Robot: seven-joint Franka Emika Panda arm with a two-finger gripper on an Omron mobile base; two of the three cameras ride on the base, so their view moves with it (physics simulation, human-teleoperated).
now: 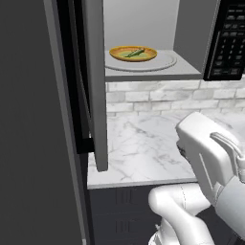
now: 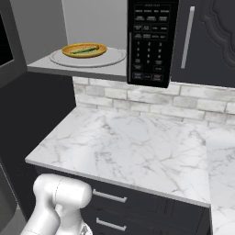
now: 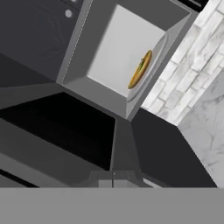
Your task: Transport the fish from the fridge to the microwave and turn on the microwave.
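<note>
**Fish is in, door is wide open**

The fish (image 1: 135, 52) lies on a little orange plate (image 1: 149, 53), and the plate sits on the round pale tray (image 1: 165, 61) inside the microwave (image 2: 151, 41). So the fish is already where it should be. From my hand camera I see it too, tipped sideways, because my hand is rolled over.

My pincer (image 3: 113, 180) is clenched tight with nothing in it. It is about level with the inside of the microwave and out in front of it.

What is left, I think, is to close the door (image 1: 93, 86) and press a button on the keypad (image 2: 149, 43).

What could go wrong? The door hangs far out to the left. If I push it too fast, it might bounce back open, and then the microwave may not start. If I swing my arm carelessly, I could bump the edge of the door or the shelf under the fish. The buttons are small and close together, so my closed pincer could hit the wrong one.

Under the microwave is a white marble counter (image 2: 137, 147). Behind it is a wall of pale bricks (image 2: 193, 103). Dark drawers (image 2: 137, 204) with silver handles sit below the counter, and a dark cupboard (image 2: 206, 41) is to the right of the keypad.
</note>
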